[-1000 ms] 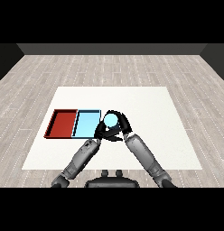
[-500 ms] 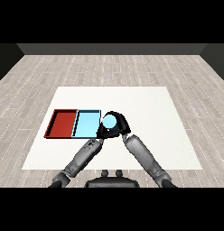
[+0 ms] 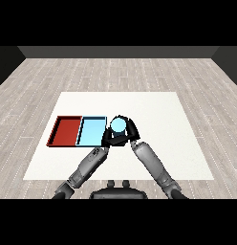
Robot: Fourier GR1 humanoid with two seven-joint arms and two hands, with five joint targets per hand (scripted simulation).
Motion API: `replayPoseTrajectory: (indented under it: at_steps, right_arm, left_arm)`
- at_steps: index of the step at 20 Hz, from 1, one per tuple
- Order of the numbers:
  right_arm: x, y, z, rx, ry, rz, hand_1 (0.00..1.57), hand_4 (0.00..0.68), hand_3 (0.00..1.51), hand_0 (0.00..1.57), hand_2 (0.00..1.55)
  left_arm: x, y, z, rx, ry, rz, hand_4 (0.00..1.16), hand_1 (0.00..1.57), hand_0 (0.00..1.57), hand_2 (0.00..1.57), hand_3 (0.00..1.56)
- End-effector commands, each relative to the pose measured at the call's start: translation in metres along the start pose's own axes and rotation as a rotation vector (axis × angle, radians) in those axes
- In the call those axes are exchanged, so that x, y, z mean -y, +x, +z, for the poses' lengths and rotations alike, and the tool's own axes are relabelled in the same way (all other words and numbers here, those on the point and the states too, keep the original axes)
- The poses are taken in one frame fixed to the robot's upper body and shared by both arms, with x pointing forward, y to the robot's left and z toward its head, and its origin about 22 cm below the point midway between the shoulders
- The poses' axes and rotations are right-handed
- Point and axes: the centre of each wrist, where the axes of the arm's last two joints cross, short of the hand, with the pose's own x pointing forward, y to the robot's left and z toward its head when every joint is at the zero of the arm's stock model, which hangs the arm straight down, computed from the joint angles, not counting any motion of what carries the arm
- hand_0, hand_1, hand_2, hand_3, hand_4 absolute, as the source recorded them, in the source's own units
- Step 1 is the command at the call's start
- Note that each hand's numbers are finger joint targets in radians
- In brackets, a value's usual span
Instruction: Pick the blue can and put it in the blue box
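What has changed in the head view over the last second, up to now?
The right hand, curled round the blue can, has kept it in about the same place, so the can still sits at the right edge of the light blue tray. The left hand stays close by the can. The two trays, red tray included, have not moved, and the can has not been let go.

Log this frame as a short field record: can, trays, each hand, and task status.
can: blue can, just right of the light blue tray, not in it
trays: red tray on the left, light blue tray beside it
right hand: right hand, fingers curled round the can
left hand: left hand close against the can; grip unclear
status: can not yet in tray
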Motion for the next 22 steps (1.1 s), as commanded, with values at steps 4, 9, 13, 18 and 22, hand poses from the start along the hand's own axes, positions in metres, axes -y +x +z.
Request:
replayPoseTrajectory:
  at_steps: [4, 9, 13, 18, 22]
  right_arm:
    - [0.002, -0.005, 0.006, -0.021, 0.014, 0.012, 0.00, 0.000, 0.00, 0.00, 0.00]
    - [0.000, -0.007, 0.024, -0.013, 0.052, 0.043, 0.00, 0.000, 0.00, 0.00, 0.00]
    - [0.020, -0.009, -0.004, -0.012, 0.025, 0.001, 0.00, 0.000, 0.00, 0.00, 0.00]
    - [0.061, -0.008, 0.029, -0.010, -0.093, -0.076, 0.00, 0.000, 0.00, 0.00, 0.00]
    - [0.058, -0.009, 0.036, -0.009, -0.148, -0.091, 0.00, 0.000, 0.00, 0.00, 0.00]
  left_arm:
    - [-0.003, 0.002, -0.001, 0.016, 0.032, -0.002, 1.13, 1.57, 1.57, 1.57, 1.49]
    - [0.002, -0.012, 0.004, 0.041, 0.054, -0.026, 1.13, 1.57, 1.57, 1.57, 1.49]
    - [-0.025, -0.005, 0.011, 0.035, 0.039, -0.046, 1.13, 1.57, 1.57, 1.57, 1.49]
    - [-0.034, -0.018, 0.003, 0.032, 0.068, -0.087, 1.13, 1.57, 1.57, 1.57, 1.49]
    - [-0.046, 0.000, -0.010, -0.027, 0.138, -0.130, 1.13, 1.57, 1.57, 1.57, 1.48]
